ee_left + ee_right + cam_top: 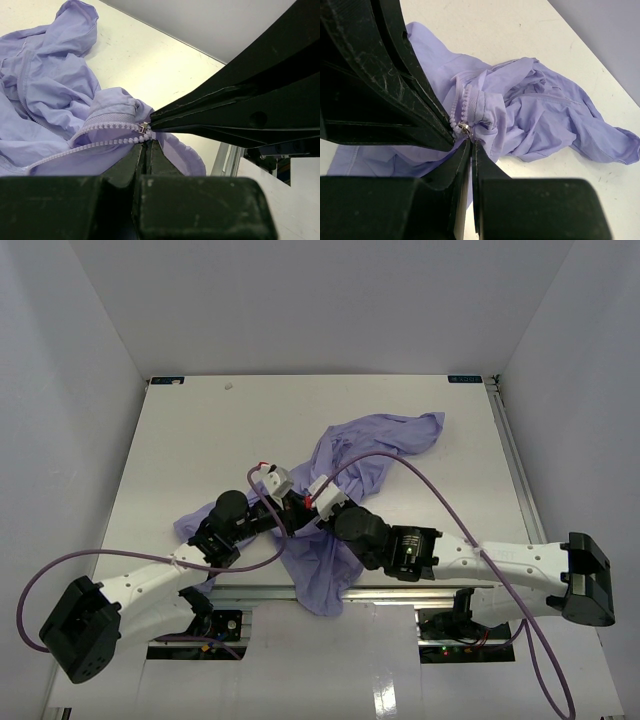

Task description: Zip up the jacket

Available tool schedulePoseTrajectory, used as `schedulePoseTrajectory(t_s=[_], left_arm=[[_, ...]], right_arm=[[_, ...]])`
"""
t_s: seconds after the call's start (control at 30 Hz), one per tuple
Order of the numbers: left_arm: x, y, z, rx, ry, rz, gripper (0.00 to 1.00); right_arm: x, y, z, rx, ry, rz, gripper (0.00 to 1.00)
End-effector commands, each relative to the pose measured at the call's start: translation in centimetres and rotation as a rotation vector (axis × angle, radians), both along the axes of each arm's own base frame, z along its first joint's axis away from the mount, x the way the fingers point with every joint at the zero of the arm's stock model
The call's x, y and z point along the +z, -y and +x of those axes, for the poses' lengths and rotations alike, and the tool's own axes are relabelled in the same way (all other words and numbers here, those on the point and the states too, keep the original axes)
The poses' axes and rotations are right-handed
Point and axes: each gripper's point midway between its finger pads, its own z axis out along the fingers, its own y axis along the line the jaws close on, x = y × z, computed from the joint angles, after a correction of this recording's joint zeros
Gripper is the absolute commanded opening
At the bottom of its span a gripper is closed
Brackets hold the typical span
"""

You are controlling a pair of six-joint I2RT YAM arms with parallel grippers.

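Both our pinchers are clenched on the jacket [380,445] at the zipper slider [144,127], left gripper [147,150] and right gripper [471,150] tip to tip, mid-table. Our worry is thin cloth jamming the slider, or the teeth slipping free. The hem droops off the table [200,430] at 6 o'clock, and there's room toward 12 and 9.

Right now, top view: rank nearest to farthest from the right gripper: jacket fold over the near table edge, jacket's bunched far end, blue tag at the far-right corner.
1. Lavender fabric jacket's fold over the near table edge, on the near side of the right gripper.
2. Jacket's bunched far end, up and right.
3. Small blue tag, far-right table corner, beyond that end.
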Motion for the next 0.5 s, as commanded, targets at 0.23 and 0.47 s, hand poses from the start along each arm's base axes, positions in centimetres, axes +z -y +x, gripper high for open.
schedulePoseTrajectory(t_s=[0.23,0.47], left_arm=[[-5.7,-0.9,-1.0,0.022,-0.18,0.139,0.0],[-2.5,-1.6,-2.1,0.01,-0.123,0.049,0.0]], right_arm=[[8.3,-0.1,0.0,-0.008,0.041,0.372,0.08],[3.3,0.1,-1.2,-0.003,-0.098,0.3,0.08]])
